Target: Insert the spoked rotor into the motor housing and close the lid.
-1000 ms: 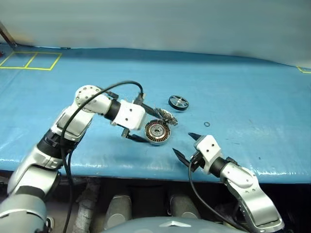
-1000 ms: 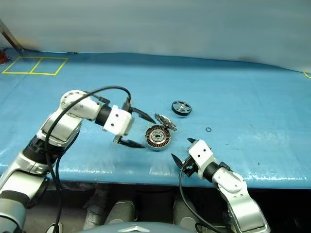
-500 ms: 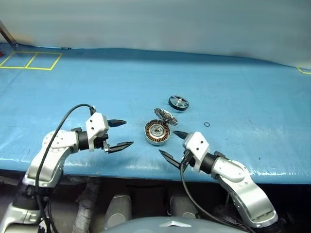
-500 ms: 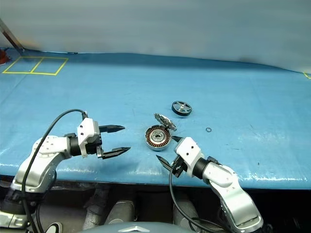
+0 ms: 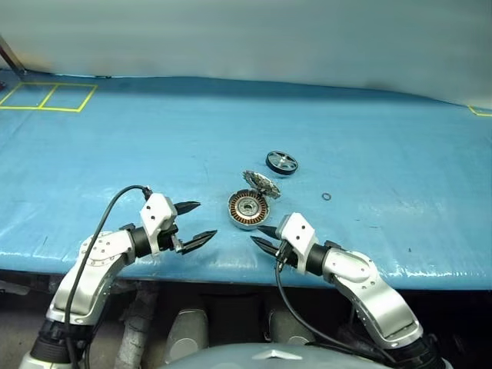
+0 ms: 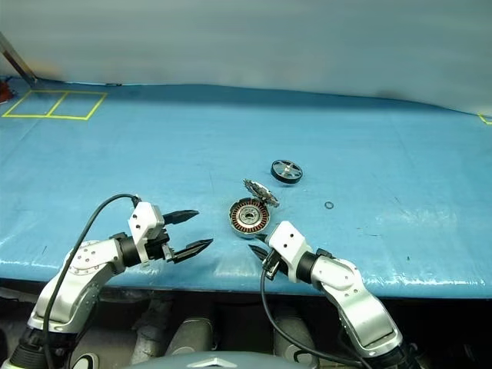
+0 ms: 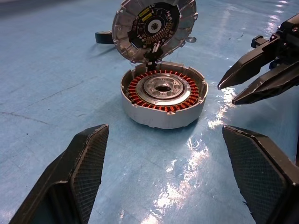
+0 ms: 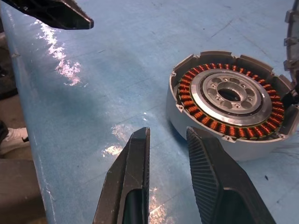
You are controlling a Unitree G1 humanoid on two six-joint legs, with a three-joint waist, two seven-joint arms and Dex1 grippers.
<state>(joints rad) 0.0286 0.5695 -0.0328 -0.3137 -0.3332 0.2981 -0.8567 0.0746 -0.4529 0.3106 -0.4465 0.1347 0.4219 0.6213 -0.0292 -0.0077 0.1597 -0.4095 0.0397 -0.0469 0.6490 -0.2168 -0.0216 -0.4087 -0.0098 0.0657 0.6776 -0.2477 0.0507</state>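
The motor housing (image 5: 247,210) sat empty near the desk's (image 5: 384,138) front edge, its lid (image 5: 260,183) propped up on the far side, and the spoked rotor (image 5: 282,161) lay untouched farther back. My left gripper (image 5: 194,224) hung wide beside the housing; my right gripper (image 5: 262,237), narrowed and empty, pointed at it. I judged turning the housing came next: reach its near rim with the right gripper, leave the rotor where it lay.

Motor housing (image 5: 247,210) open, lid (image 5: 261,183) upright, spoked rotor (image 5: 282,162) apart.
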